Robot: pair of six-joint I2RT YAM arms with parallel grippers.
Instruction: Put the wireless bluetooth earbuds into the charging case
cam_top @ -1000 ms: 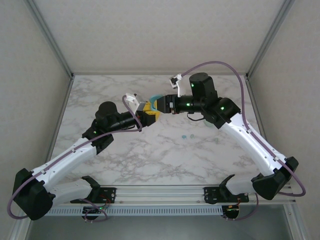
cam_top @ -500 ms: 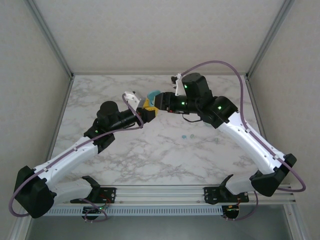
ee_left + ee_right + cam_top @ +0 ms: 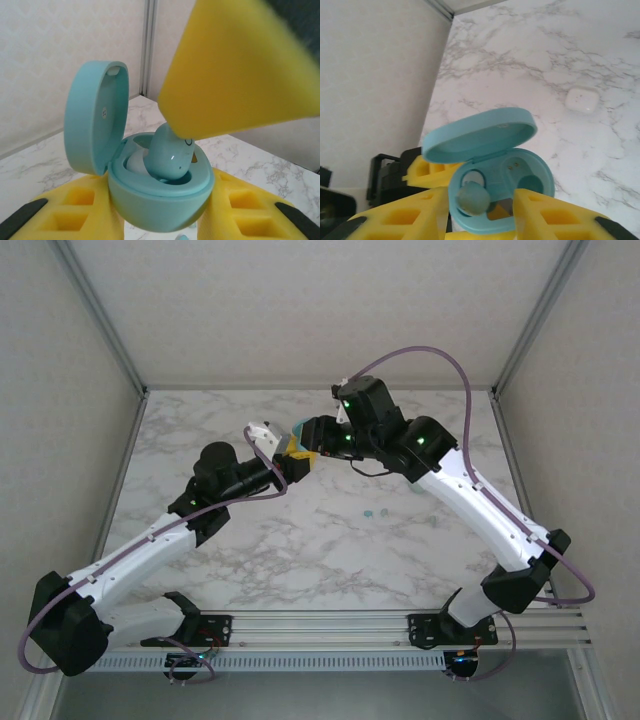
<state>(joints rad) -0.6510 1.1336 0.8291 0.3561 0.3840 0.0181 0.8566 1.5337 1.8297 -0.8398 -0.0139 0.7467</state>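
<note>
The charging case (image 3: 160,195) is turquoise, held off the table with its lid (image 3: 95,125) hinged open. My left gripper (image 3: 291,464) is shut on its lower shell, one yellow finger (image 3: 75,215) on each side. One teal earbud (image 3: 170,155) stands tilted in the left well of the case (image 3: 502,192). My right gripper (image 3: 481,200) hovers right over the open case, open. That earbud (image 3: 470,197) rests against its left finger (image 3: 420,212), with a gap to the right one. The other well (image 3: 530,185) holds nothing. Two more tiny teal earbuds (image 3: 374,510) lie on the table.
A small white piece (image 3: 581,100) lies on the marble table (image 3: 300,550) to the right of the case. Both arms meet at the back middle of the table. Walls close in at the left, right and back.
The right arm has shifted a little, keeping its gripper over the open case. The left gripper has kept the case almost in place.
</note>
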